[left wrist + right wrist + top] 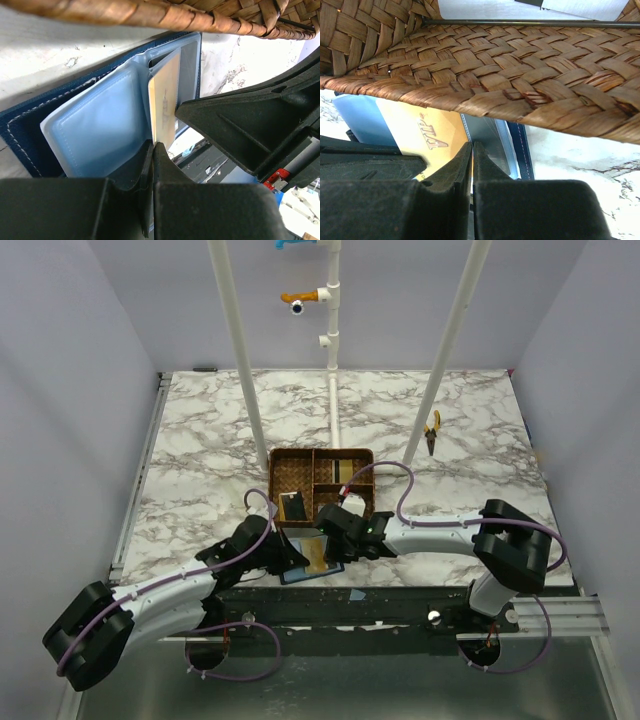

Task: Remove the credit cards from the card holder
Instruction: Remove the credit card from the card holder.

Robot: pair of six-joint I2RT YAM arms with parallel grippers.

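Note:
The navy card holder (300, 573) lies open on the table in front of the wicker tray, its pale blue pockets (95, 125) facing up. A gold card (318, 550) marked VIP (435, 135) stands on edge out of the holder (165, 100). My right gripper (472, 149) is shut on the card's side edge; a gold sliver shows between its fingers. It comes in from the right (338, 532). My left gripper (152, 149) is shut at the foot of the card, where the pocket leaf ends, apparently pinching the holder. It sits at the left (296, 556).
The brown wicker divided tray (290, 460) stands just behind the holder; its woven wall (520, 75) hangs close over both grippers. A dark card (293, 506) lies in its left compartment. Yellow-handled pliers (432, 432) lie far right. The table's front edge is just in front of the holder.

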